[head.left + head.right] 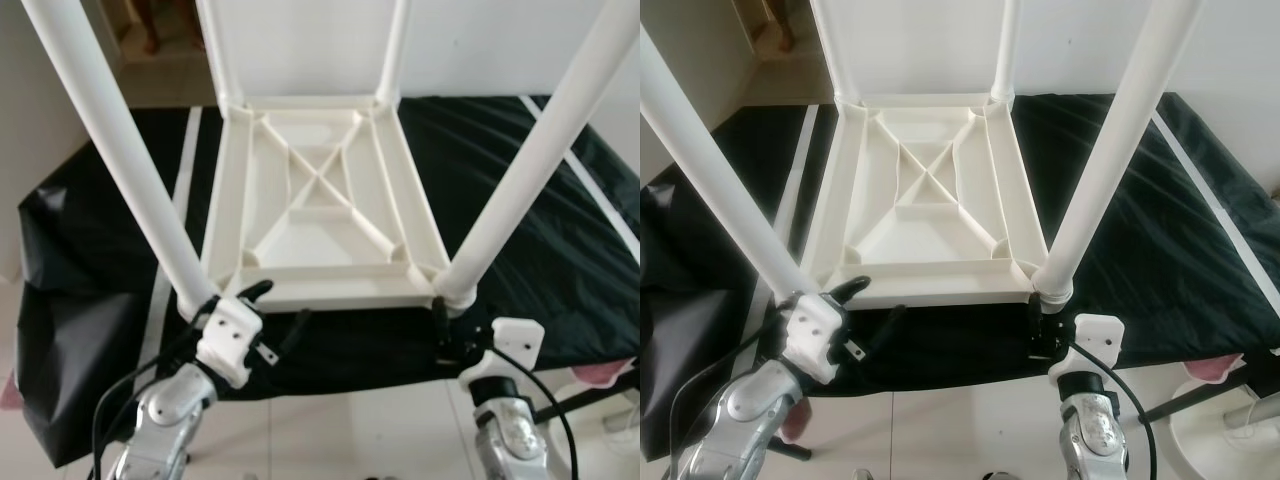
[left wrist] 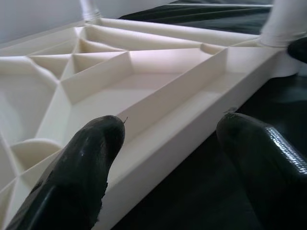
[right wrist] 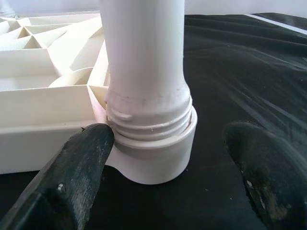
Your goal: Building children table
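The white children's table (image 1: 320,205) lies upside down on a desk covered with black sheeting (image 1: 520,220), its four legs pointing up. The left gripper (image 1: 262,312) sits at the near left corner. The left wrist view shows its fingers (image 2: 81,163) apart, straddling the tabletop's ribbed near edge. The right gripper (image 1: 1040,325) sits at the near right leg (image 1: 1110,150). The right wrist view shows its fingers (image 3: 81,163) spread either side of the leg's threaded socket (image 3: 148,139); one finger touches the socket collar.

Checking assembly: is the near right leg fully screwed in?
Not fully: the leg still shows exposed threads above its socket.
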You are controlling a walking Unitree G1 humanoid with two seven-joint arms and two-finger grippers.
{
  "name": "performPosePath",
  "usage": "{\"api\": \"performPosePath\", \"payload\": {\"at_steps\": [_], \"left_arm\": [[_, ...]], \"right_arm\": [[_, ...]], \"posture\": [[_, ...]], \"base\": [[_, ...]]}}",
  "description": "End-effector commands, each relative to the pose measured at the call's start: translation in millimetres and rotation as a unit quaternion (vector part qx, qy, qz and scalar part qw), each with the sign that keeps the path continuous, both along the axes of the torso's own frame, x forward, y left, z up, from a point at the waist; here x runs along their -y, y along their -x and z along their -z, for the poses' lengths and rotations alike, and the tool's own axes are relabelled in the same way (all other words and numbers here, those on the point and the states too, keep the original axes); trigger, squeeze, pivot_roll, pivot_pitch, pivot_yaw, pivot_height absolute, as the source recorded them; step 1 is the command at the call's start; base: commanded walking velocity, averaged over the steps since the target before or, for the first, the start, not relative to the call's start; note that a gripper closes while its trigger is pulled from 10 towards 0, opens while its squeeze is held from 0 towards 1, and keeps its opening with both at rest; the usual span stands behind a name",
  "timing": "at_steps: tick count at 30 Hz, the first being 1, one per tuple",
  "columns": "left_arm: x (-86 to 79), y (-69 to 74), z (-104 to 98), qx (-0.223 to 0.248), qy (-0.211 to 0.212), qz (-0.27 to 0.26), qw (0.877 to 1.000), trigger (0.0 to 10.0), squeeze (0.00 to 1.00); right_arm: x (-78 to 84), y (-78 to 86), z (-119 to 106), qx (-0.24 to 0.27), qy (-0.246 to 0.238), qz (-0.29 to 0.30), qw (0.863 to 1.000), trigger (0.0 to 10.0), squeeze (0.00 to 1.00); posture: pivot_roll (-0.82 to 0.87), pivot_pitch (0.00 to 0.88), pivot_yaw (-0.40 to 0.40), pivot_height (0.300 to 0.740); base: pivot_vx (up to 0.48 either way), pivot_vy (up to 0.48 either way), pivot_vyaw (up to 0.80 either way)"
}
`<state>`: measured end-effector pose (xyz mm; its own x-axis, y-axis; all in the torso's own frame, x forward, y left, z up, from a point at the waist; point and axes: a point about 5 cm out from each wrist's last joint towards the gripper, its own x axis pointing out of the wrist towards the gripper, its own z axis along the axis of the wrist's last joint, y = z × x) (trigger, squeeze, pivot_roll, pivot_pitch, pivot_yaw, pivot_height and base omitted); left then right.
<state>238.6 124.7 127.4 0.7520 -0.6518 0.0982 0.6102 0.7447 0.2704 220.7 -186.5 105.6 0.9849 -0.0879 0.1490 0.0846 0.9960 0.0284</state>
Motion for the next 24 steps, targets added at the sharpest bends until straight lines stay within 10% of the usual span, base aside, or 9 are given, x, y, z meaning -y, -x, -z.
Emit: {"api": "performPosePath", "payload": {"at_steps": [1,6,7,24], "left_arm": [[-0.2,1.9,0.8,0.004,-0.011,0.007,1.000,10.0,0.00],[3.5,1.8,-2.4,0.007,-0.002,0.020,1.000,10.0,0.00],[5.3,2.5,-4.0,0.004,0.003,0.032,0.999,10.0,0.00],[20.8,16.2,-10.0,-0.021,-0.050,0.181,0.982,10.0,0.00]], "right_arm": [[7.0,4.0,1.6,-0.001,-0.001,0.007,1.000,10.0,1.00],[15.4,3.2,-3.9,0.006,0.003,-0.007,1.000,10.0,1.00],[16.5,2.5,-6.6,0.009,0.005,-0.012,1.000,10.0,0.00],[2.7,15.1,-34.2,0.032,0.018,-0.140,0.989,10.0,0.00]], "posture": [[-0.02,0.104,0.012,0.740],[-0.02,0.102,0.016,0.740],[-0.02,0.102,0.015,0.740],[-0.03,0.098,0.012,0.740]], "base": [[0.000,0.000,0.00],[0.000,0.000,0.00],[0.000,0.000,0.00],[0.000,0.000,0.00]]}}
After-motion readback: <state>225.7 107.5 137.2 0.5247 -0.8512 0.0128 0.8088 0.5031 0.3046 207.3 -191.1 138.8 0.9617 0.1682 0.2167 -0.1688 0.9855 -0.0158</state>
